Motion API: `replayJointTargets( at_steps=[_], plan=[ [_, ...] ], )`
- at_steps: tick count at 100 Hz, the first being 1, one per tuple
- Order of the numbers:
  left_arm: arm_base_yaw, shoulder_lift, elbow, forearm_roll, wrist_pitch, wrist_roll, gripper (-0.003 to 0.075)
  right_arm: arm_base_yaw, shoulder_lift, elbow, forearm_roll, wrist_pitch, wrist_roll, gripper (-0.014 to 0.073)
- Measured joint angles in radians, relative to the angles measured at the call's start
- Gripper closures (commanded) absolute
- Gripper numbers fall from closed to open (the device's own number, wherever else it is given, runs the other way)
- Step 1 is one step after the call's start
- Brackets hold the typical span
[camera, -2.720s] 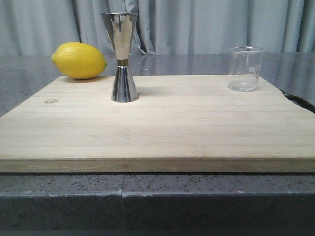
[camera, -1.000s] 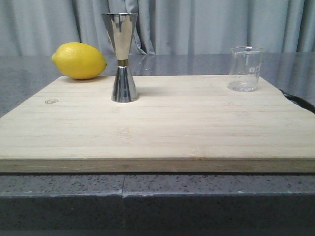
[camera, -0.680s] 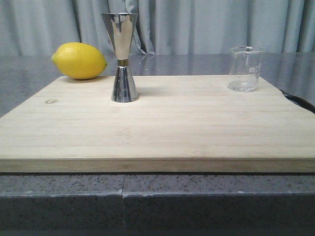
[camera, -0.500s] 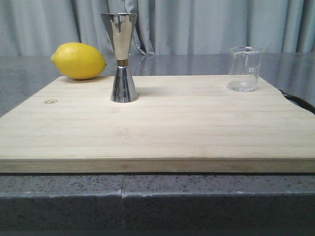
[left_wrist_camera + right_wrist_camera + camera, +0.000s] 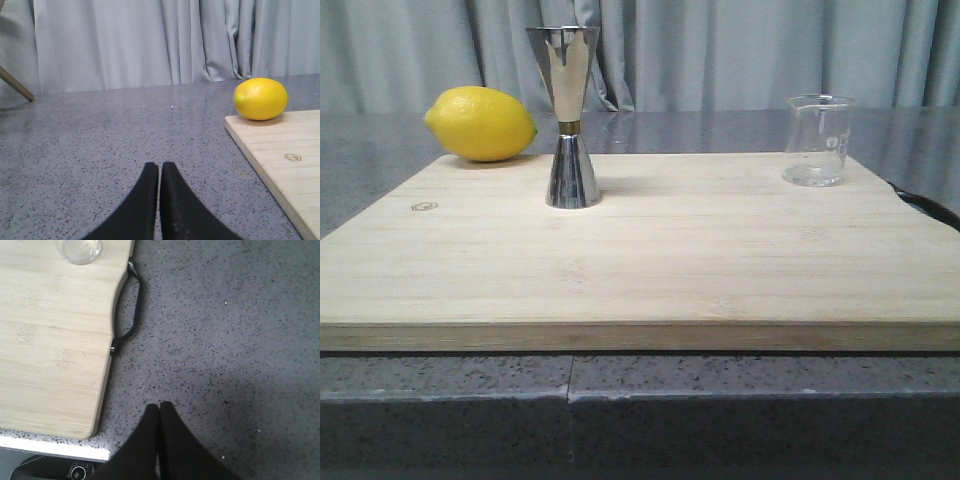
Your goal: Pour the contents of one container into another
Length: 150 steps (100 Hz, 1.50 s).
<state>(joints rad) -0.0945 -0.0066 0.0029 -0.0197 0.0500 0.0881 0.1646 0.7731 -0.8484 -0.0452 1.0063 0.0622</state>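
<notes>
Beaker (image 5: 817, 140): upright, far right corner of board (image 5: 640, 260).
Jigger (image 5: 567, 117): upright, far left of board, near lemon (image 5: 480, 123).
Left gripper (image 5: 159, 172): fingers together, empty.
Right gripper (image 5: 159, 412): fingers together, empty, beside board.

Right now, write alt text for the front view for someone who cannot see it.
A steel jigger and a clear glass beaker stand upright and apart on a wooden cutting board, jigger toward the left, beaker at the far right. A lemon lies on the board's far left corner; no gripper shows.
</notes>
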Motion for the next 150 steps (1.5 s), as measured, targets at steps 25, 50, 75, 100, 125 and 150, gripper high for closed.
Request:
replayJointTargets(
  at_steps=[25,50,75,100,125,150],
  plan=[
    [0.000,0.000,0.000,0.000,0.000,0.000,0.0739,0.000,0.000,0.000,0.000,0.000,0.000,0.0651],
    [0.000,0.000,0.000,0.000,0.000,0.000,0.0739,0.000,0.000,0.000,0.000,0.000,-0.002,0.0651],
    [0.000,0.000,0.000,0.000,-0.002,0.000,0.0739,-0.011,-0.065,0.026,-0.038,-0.020,-0.002,0.0651],
    [0.000,0.000,0.000,0.000,-0.002,0.000,0.0739,-0.132,-0.339,0.228,-0.135,-0.251,-0.002,0.0651],
    [0.000,0.000,0.000,0.000,-0.004,0.000,0.0739,-0.197,-0.597,0.526,-0.137,-0.524,-0.002,0.0651],
    [0.000,0.000,0.000,0.000,-0.004,0.000,0.0739,-0.199,-0.745,0.789,-0.073,-0.790,-0.002,0.0651]
  ],
)
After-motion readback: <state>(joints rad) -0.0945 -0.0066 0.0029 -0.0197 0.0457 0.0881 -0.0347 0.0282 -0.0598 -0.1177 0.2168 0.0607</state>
